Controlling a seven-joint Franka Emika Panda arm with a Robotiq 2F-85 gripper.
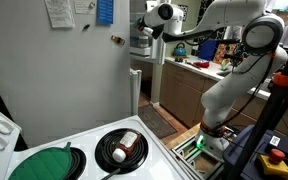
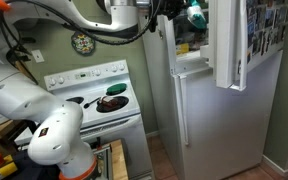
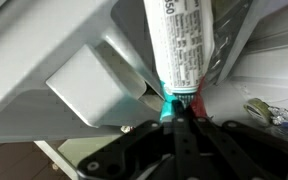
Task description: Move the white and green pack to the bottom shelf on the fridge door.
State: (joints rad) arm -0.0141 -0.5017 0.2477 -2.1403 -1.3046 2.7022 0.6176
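The tool (image 3: 174,112) is clamped shut on the green end of the white and green pack (image 3: 181,40). In the wrist view the pack's long axis runs straight away from the fingertips. Its white printed body points toward the top of that view, where the far end is cut off. It sits just beside a white moulded door shelf (image 3: 92,88); I cannot tell whether they touch. In an exterior view the pack (image 2: 194,14) is only a small green blob up by the open fridge door (image 2: 229,45), too small to show which way it points.
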